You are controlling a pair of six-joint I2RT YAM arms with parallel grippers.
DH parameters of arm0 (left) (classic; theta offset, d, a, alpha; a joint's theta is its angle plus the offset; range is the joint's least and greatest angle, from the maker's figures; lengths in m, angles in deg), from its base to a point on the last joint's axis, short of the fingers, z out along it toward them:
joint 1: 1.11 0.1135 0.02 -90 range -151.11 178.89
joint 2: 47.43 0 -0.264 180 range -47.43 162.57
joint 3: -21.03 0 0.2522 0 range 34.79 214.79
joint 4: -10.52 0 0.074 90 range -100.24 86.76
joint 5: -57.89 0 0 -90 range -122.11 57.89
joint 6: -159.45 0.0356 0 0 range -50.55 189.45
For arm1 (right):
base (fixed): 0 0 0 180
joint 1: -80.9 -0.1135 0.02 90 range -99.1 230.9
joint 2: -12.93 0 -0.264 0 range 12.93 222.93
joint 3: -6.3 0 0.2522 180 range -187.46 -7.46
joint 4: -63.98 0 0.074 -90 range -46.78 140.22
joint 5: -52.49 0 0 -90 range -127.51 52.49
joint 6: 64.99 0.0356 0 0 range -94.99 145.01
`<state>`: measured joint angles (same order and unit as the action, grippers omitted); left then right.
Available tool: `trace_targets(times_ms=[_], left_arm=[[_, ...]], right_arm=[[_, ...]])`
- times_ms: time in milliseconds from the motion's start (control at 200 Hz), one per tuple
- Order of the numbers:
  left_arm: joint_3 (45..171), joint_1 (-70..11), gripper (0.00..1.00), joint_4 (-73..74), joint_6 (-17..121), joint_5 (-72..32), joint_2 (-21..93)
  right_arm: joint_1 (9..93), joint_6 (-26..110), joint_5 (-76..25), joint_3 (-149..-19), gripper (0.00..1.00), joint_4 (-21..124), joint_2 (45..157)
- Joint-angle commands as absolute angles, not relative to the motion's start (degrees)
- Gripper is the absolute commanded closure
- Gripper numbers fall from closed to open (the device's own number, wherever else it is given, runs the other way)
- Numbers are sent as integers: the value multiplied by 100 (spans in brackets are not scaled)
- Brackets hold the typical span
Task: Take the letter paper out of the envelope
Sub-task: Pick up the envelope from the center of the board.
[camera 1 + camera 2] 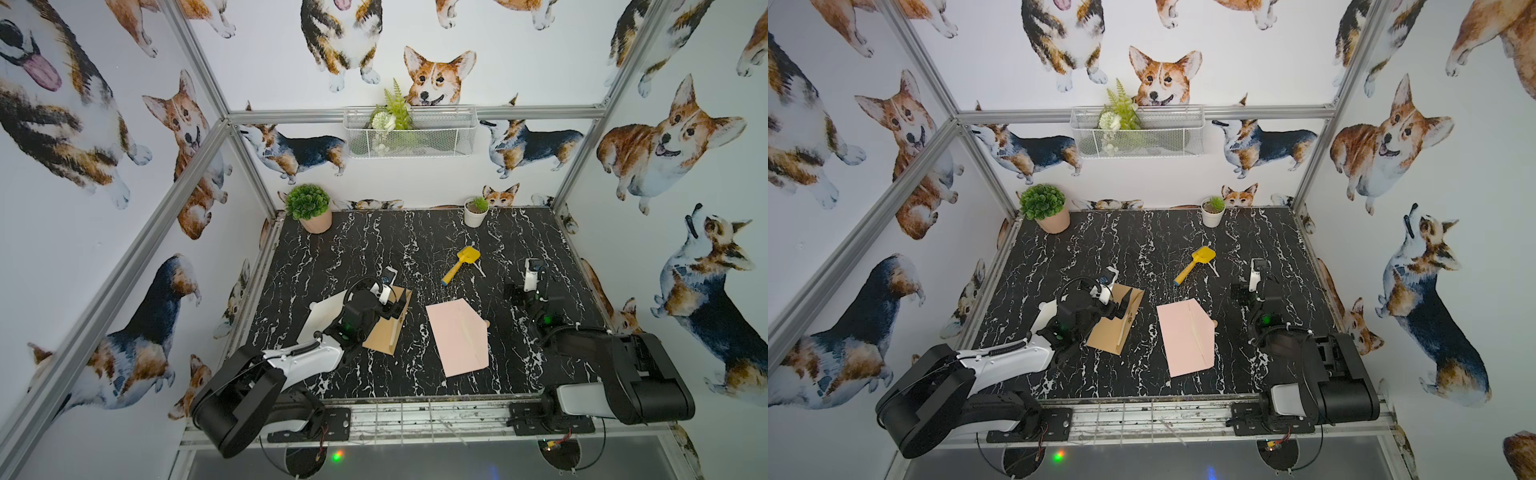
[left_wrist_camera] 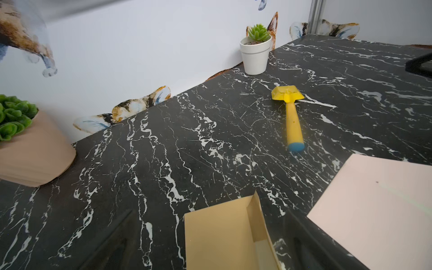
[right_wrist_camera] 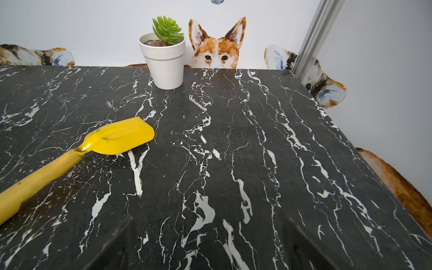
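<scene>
Left hand (image 1: 397, 308) hangs open over the brown envelope (image 1: 380, 338), gripping nothing. The white sheet (image 1: 322, 316) lies on the table (image 1: 374, 249) just beside it, under the arm. Right hand (image 1: 534, 296) is open, well apart. Extraction doesn't look done yet.

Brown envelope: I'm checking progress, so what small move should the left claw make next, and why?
Probably lower the left claw toward the brown envelope: it stands open, holding nothing, and the extraction doesn't look done yet.
</scene>
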<state>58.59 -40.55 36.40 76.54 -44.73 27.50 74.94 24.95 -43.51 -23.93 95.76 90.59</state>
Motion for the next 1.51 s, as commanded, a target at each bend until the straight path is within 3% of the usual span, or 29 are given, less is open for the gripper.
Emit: trace_targets(times_ms=[0,270,465,731,926,1126,1211,1311,1507], left_arm=[[5899,-4061,0,3507,7557,-4265,2842],[5852,-4060,0,3808,7388,-5524,2945],[6652,-4054,0,2026,6748,-5433,2845],[5723,-4024,0,3262,6730,-6020,2291],[5953,-4015,0,2883,6665,-5663,2432],[6037,-4021,0,2779,6631,-5593,2512],[6046,-4015,0,2778,6612,-5591,2508],[6046,-4022,0,2770,6585,-5608,2523],[6138,-4014,0,2608,6525,-5892,2560]], right_arm=[[7496,2378,-4393,-2436,1,9665,9071],[7501,2378,-4401,-2426,0,9673,9065],[7501,2378,-4394,-2435,0,9663,9071],[7506,2378,-4395,-2439,0,9654,9071],[7480,2439,-4585,-2255,18,9994,8977],[6919,2199,-4765,-2336,36,8631,7753],[6634,1946,-5114,-2261,36,8875,7754],[5697,1339,-5574,-2397,36,8840,7464],[4401,2232,-4945,-4206,35,5614,7387]])
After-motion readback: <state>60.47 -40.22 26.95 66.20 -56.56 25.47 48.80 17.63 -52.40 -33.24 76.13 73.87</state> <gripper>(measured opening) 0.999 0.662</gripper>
